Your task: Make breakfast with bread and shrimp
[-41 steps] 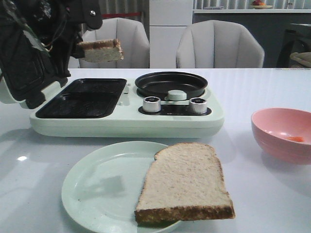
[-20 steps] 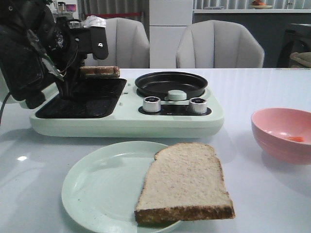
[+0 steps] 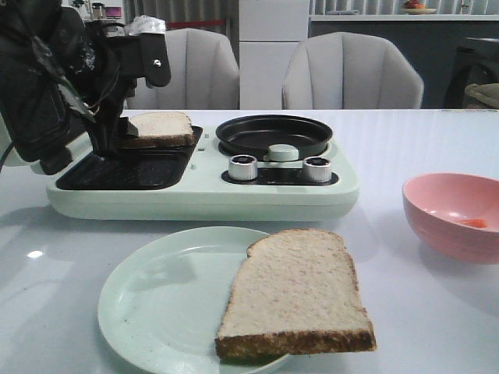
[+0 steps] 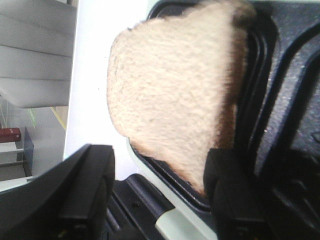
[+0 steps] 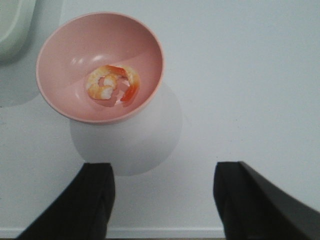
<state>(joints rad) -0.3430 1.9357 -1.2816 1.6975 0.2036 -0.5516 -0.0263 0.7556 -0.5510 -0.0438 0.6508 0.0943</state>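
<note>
One pale beige square slice of bread w/ dark brown crust [image 3: 158, 127] was seen lying at the far end of the black ribbed grill tray [image 3: 132, 167] of the pale green breakfast maker [image 3: 203, 195], tilted, one edge propped on the tray's rim rather than flat inside. The black left gripper [image 4: 160, 192] was held just beside it, fingers spread wide; in the wrist view one finger [image 4: 232, 195] was at the slice's crust edge, but real contact couldn't be told, and nothing was clamped. The slice was judged released, or nearly so.

To do this step well, the slice would need to be nudged fwd & down so it seats flat inside the tray, w/ no crust left over the rim where the open black lid [image 3: 35, 93] could pinch it. A straight-up withdrawal is advised, so the near finger doesn't drag the bread back out.

The 2nd beige slice [image 3: 298, 294] was lying on the round pale green plate [image 3: 156, 304] at the front, overhanging its rim. The curled orange-pink shrimp [image 5: 113, 83] were resting in the pink bowl [image 5: 55, 55] to the right, untouched. The black right gripper [image 5: 162, 197] was hovering above the white table [image 5: 240, 75] near the bowl, fingers wide apart, empty. The round black pan [image 3: 274, 134] had nothing in it.
</note>
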